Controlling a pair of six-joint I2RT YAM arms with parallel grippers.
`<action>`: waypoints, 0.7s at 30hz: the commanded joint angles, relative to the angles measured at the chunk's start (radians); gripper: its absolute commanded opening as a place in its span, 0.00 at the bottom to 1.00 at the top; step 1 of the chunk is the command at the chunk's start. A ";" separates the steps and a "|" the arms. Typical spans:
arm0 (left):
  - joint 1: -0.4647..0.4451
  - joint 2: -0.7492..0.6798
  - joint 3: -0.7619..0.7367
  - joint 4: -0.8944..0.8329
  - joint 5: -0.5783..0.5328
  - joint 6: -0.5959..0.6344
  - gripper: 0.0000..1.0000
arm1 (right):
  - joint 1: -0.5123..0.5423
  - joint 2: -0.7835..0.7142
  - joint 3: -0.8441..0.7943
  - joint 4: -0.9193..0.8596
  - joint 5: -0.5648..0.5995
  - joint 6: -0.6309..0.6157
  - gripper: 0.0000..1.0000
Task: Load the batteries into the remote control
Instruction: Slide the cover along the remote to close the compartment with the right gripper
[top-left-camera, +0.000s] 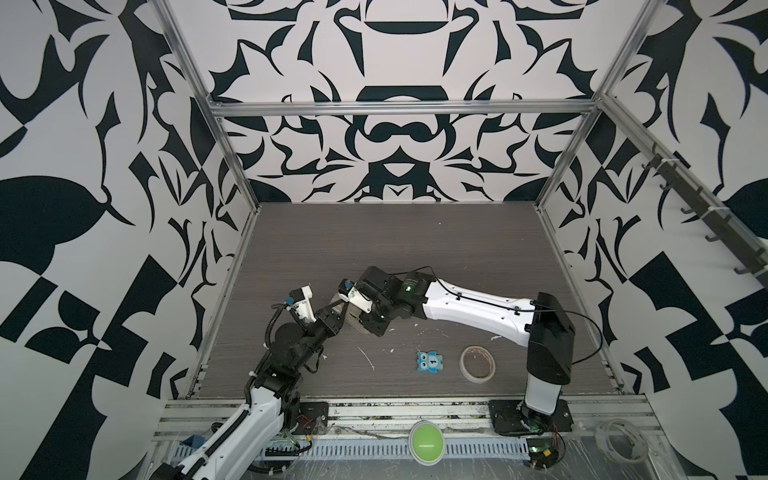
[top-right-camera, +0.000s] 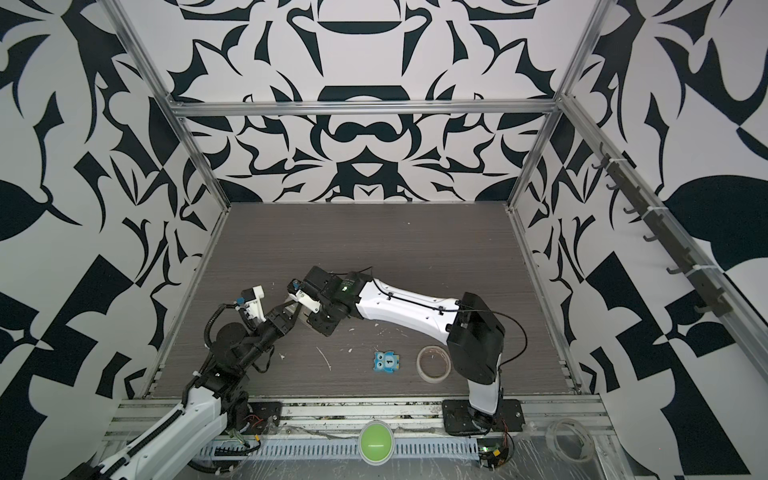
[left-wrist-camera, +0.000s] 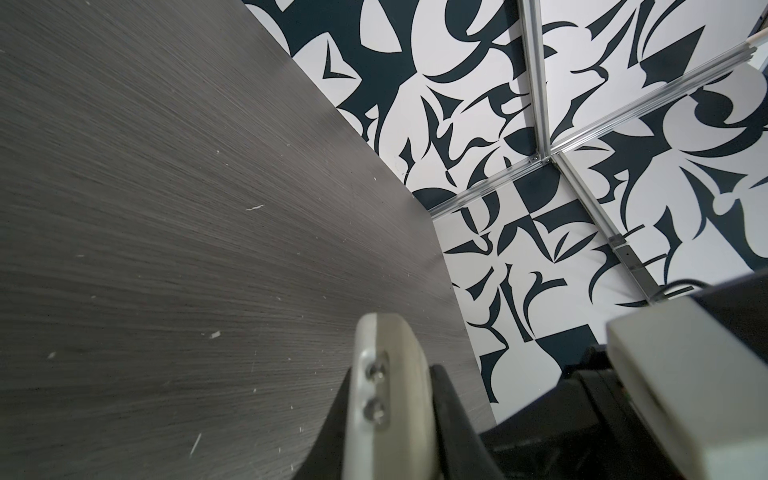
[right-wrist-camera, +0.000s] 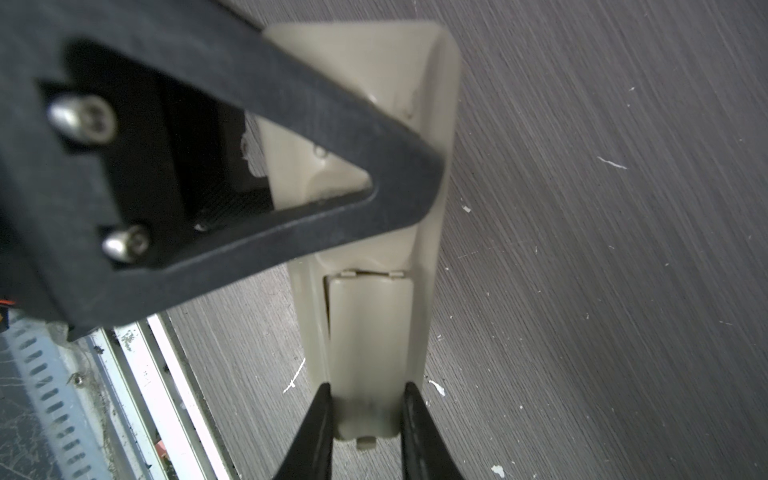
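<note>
Seemingly pinched endwise in right hand (right-wrist-camera: 366, 388): remote control's battery cover.

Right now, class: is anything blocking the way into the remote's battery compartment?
Yes. The cover sits over the compartment on the back of the remote. The right gripper pinches the cover itself at its end, and the left gripper has a finger lying across the back further along. No batteries are in view.

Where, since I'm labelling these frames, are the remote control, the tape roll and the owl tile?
remote control (right-wrist-camera: 370, 328): right wrist view, on its battery cover.
tape roll (top-left-camera: 478, 378): in a top view, on its front rim.
owl tile (top-left-camera: 430, 362): in a top view, on its blue face.
</note>
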 joint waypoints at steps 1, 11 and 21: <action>0.002 -0.008 -0.034 0.047 0.002 0.002 0.00 | 0.010 -0.005 0.046 -0.015 0.011 -0.004 0.00; 0.001 -0.008 -0.033 0.048 0.001 0.002 0.00 | 0.018 0.005 0.067 -0.031 0.017 -0.017 0.00; 0.000 -0.005 -0.031 0.052 0.017 0.007 0.00 | 0.019 0.018 0.083 -0.038 0.024 -0.022 0.00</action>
